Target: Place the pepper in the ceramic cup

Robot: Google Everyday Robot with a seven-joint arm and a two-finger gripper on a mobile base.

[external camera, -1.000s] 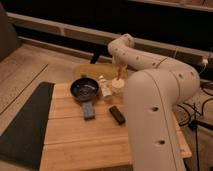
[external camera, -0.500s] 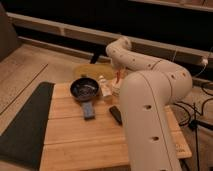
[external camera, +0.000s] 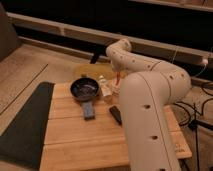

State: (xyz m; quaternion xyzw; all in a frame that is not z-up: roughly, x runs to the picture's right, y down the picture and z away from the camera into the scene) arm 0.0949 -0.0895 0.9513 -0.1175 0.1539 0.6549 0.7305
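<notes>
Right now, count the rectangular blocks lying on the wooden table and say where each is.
2. The blue-grey block lies just in front of the black pan; the black bar lies right of it, beside the arm. The gripper holds the pepper behind them. The arm may hide others.

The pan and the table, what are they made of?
The pan looks like dark metal: black with a faint sheen inside. The table looks like pale wood: plank lines run along it. The gripper hangs just right of the pan, holding the red pepper.
</notes>
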